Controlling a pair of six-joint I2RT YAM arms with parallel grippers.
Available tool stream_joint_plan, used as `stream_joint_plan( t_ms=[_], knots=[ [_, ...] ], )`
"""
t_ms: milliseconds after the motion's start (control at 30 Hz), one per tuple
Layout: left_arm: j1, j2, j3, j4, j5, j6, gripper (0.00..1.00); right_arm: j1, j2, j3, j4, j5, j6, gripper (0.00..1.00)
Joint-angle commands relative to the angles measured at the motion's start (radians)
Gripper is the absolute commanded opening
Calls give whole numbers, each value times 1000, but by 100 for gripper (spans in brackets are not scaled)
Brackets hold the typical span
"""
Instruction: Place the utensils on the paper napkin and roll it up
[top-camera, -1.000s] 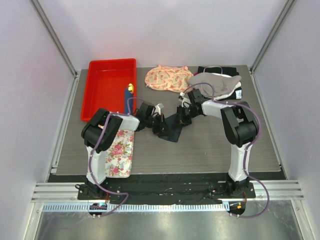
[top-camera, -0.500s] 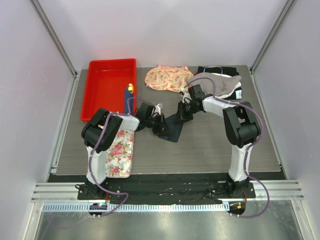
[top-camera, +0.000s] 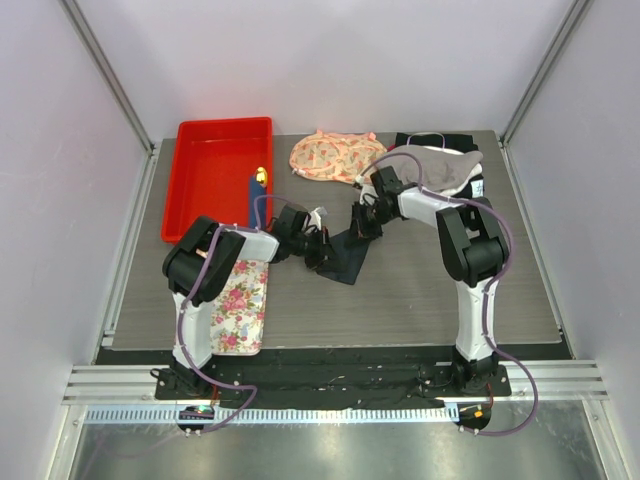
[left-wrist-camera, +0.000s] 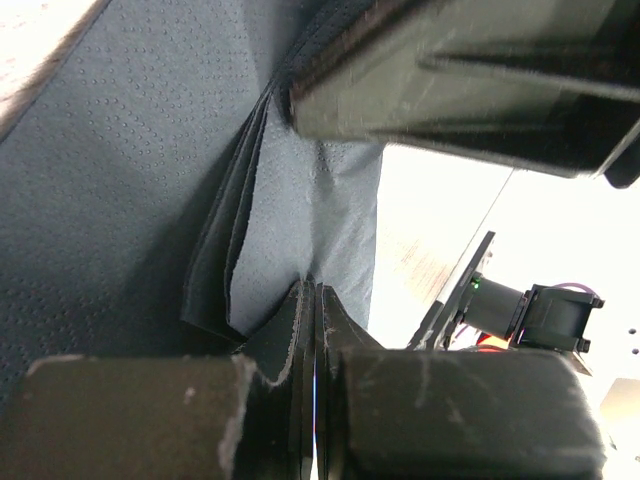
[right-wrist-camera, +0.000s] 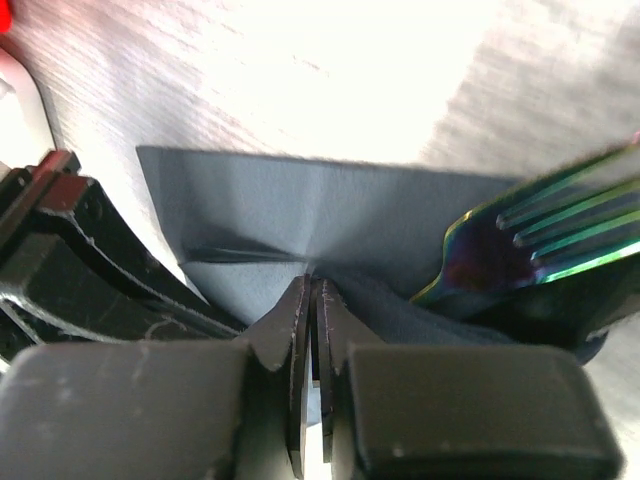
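Note:
The dark navy paper napkin (top-camera: 346, 258) lies partly folded at the table's middle, between my two grippers. My left gripper (top-camera: 318, 251) is shut on a folded edge of the napkin (left-wrist-camera: 120, 180), with several layers standing up beside its fingertips (left-wrist-camera: 300, 310). My right gripper (top-camera: 362, 228) is shut on the napkin's far edge (right-wrist-camera: 330, 215). The fork (right-wrist-camera: 535, 245), dark with an iridescent sheen, shows its tines on the napkin to the right of my right fingers. The knife is hidden.
A red tray (top-camera: 200, 185) stands at the back left with a rolled blue napkin with gold utensils sticking out at its right wall. The floral tray (top-camera: 240, 305) lies by the left arm. A floral cloth (top-camera: 333, 156), a grey cloth (top-camera: 445, 168) and a folded black cloth (top-camera: 435, 140) lie at the back.
My right gripper has moved a little toward the back and left, drawing the napkin's far edge with it. The left gripper has stayed in place on the napkin.

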Motion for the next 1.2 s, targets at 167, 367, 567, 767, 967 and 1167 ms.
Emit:
stream_joint_plan(
  t_ms=[167, 367, 567, 767, 967, 1167],
  knots=[
    [10, 47, -16, -51, -125, -1, 0, -19, 33, 129, 38, 102, -62, 9],
    [8, 90, 19, -14, -129, -60, 0, -35, -109, 160, 29, 68, -10, 13],
    [8, 125, 39, 14, -142, -109, 0, -30, -205, 39, 26, 55, 45, 13],
    [8, 116, 29, 15, -154, -107, 0, -4, -178, -29, 27, 115, 35, 13],
    [8, 110, 19, 10, -161, -97, 0, 1, -112, -32, 27, 152, 16, 13],
    [8, 105, 3, 21, -163, -101, 0, 1, -54, -17, 32, 236, -33, 12]
  ],
)
